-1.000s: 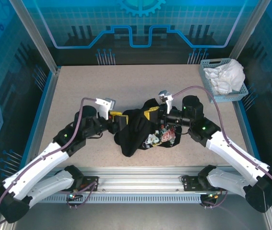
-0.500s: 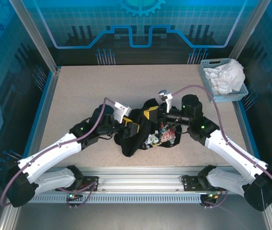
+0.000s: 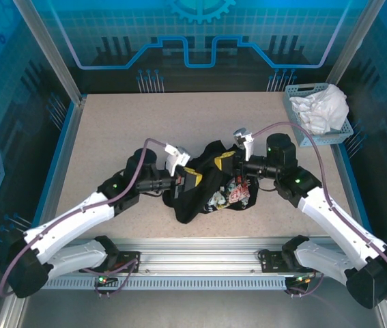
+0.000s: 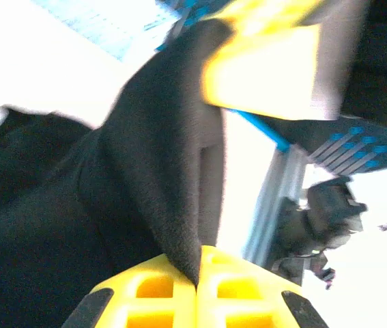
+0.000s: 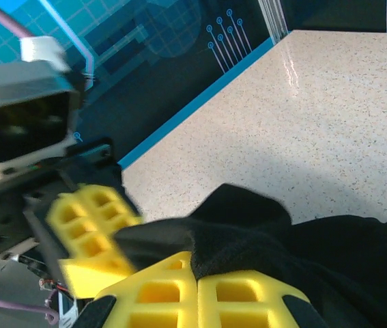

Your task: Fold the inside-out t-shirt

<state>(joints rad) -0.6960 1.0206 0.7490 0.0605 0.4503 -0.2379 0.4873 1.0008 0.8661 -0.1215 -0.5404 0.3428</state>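
Black cloth of the inside-out t-shirt (image 3: 200, 195) lies bunched at the middle of the desk (image 3: 125, 123), with its red-and-white print showing on the near right side.

Change noted against one second ago: the left gripper (image 3: 192, 178) has travelled right from the shirt's left edge to further over the shirt. Its jaws, then parted, are now closed on a fold. The left wrist view confirms this, showing the left gripper (image 4: 196, 280) with its yellow tips meeting on a black ridge of cloth. The right gripper (image 3: 224, 160) remains clamped on the shirt's far edge and has shifted slightly to the right. In the right wrist view, cloth sits pinched in the right gripper (image 5: 194, 270). The two grippers stand near each other, with cloth between them.

Open room: bare desk lies far and left of the pile. A blue basket (image 3: 291, 102) holding a white garment (image 3: 323, 109) occupies the far right corner, well apart from the shirt. The pile's near edge lies close to the desk's near edge.
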